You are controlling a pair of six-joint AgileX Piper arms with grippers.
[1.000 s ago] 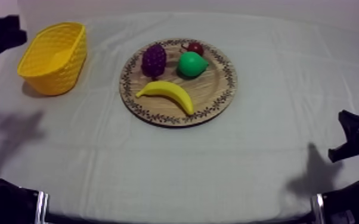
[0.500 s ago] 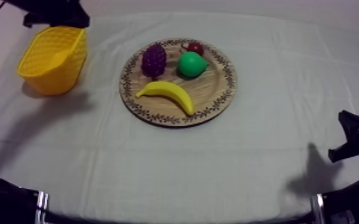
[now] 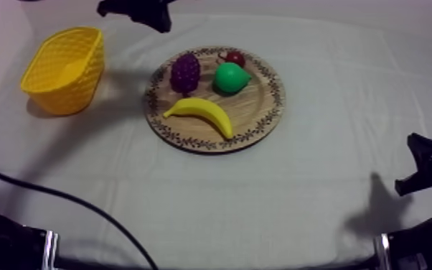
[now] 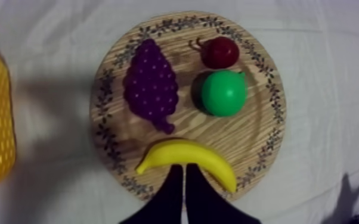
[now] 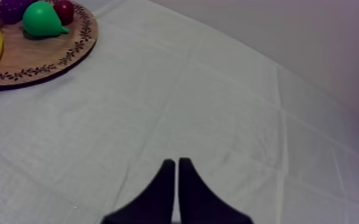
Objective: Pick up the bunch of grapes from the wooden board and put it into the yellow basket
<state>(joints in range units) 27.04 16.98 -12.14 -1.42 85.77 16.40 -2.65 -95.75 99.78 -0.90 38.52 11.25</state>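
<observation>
The purple bunch of grapes [image 3: 185,72] lies on the left part of the round wooden board [image 3: 262,118], beside a green pear [image 3: 231,77], a small red fruit [image 3: 233,57] and a banana [image 3: 201,113]. The yellow basket [image 3: 64,68] stands to the board's left. My left gripper [image 3: 159,21] hangs high behind the board. In the left wrist view it [image 4: 182,170] is shut on nothing, a narrow wedge above the banana [image 4: 186,159], with the grapes [image 4: 151,84] beyond. My right gripper [image 5: 176,162] is shut over bare cloth, and it rests low at the right [image 3: 423,169].
The grey-white cloth covers the whole table. A black cable [image 3: 82,208] crosses the front left of the cloth. In the right wrist view the board [image 5: 39,56] with the pear [image 5: 43,19] lies well away from the fingers.
My left arm has swung from the far left, past the basket, rightward to behind the board. The cable now trails over the front left. The right arm and the fruit are unmoved.
</observation>
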